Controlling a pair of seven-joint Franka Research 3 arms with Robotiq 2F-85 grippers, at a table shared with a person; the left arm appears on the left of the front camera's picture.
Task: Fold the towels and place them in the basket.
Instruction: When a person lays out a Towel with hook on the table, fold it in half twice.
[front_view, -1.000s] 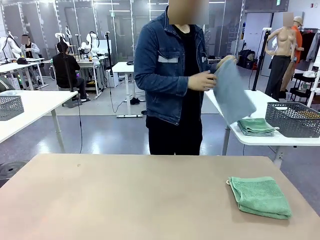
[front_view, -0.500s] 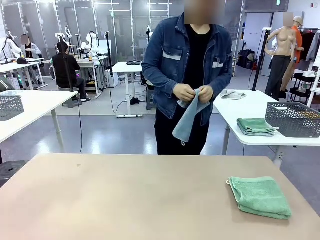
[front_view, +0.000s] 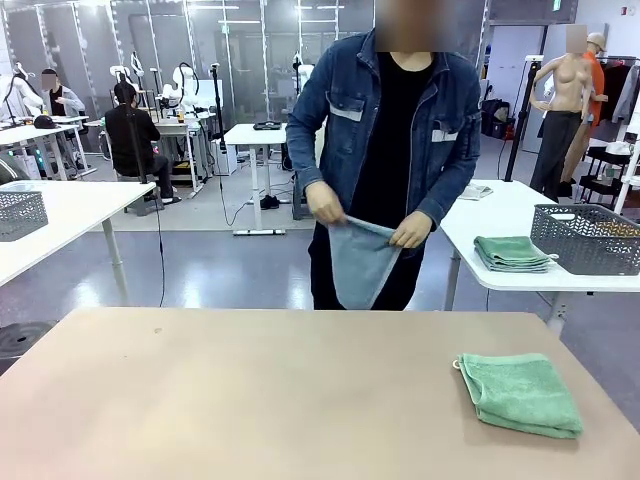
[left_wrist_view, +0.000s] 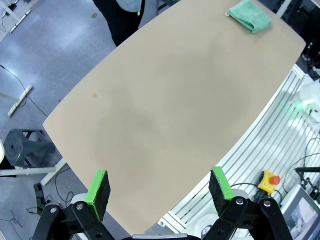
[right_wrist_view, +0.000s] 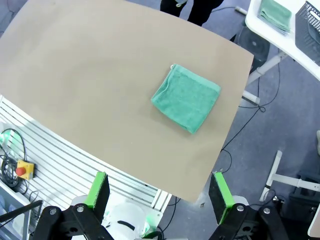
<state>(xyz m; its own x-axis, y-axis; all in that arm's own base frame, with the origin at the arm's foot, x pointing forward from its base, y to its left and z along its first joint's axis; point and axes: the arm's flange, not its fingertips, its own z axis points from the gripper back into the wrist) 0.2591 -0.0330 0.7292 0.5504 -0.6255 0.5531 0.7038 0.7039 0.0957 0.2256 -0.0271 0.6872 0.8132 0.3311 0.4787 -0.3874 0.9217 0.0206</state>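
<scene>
In the front view we see a person standing at the far side of the table (front_view: 250, 400). They hold the grey-blue towel (front_view: 360, 265) up off the table, its top edge stretched between one hand (front_view: 325, 207) and the other hand (front_view: 411, 235), the rest hanging down. The mint green towel (front_view: 520, 392) lies folded on the right part of the table, toward the robot's side. On a white side table (front_view: 480, 215) behind, to the right, stands the basket (front_view: 590, 240), made of dark wire mesh. We cannot tell what, if anything, lies in it. A stack of folded green cloths (front_view: 512, 252) rests just beside it, outside its wall. A second mesh basket (front_view: 20, 213) sits on another white table at the left, and we cannot make out its contents either.

From the left wrist we look down on the table. The left gripper (left_wrist_view: 160, 186) hangs above it with its fingers spread wide and nothing between them. The mint green towel shows at the far corner.

From the right wrist, the right gripper (right_wrist_view: 159, 189) also has its fingers wide apart and empty. The mint green towel lies ahead of it, well apart. At the top right we catch a corner of the basket, with the green stack next to it on the side table.
</scene>
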